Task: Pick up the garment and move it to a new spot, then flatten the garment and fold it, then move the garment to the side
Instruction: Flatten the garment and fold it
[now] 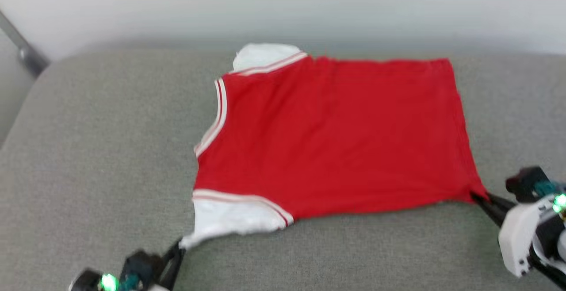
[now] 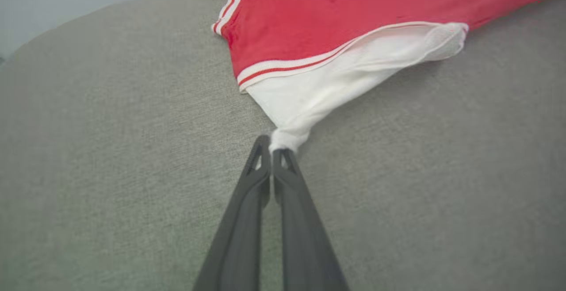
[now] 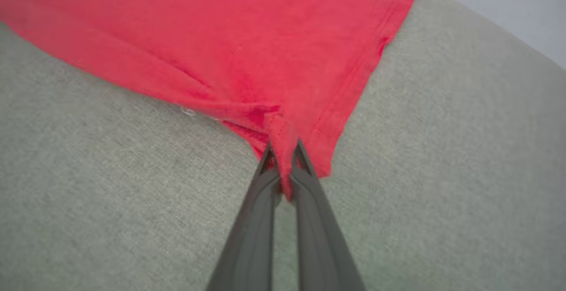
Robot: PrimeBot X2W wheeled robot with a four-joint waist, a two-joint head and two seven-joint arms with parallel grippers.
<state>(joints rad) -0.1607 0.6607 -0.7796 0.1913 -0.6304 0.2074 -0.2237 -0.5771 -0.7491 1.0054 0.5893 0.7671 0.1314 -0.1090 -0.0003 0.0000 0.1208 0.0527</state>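
Lying flat on the grey cushion (image 1: 88,158), the shirt (image 1: 336,136) shows its plain red side. Its neck end points left and its hem points right. The left gripper (image 1: 178,246) is pinched tight on the tip of the near white sleeve (image 1: 230,218), and the sleeve is pulled to a point. The right gripper (image 1: 481,197) is pinched tight on the near red hem corner. The other white sleeve (image 1: 261,56) peeks out at the far edge. A pale wall (image 1: 283,3) is behind.
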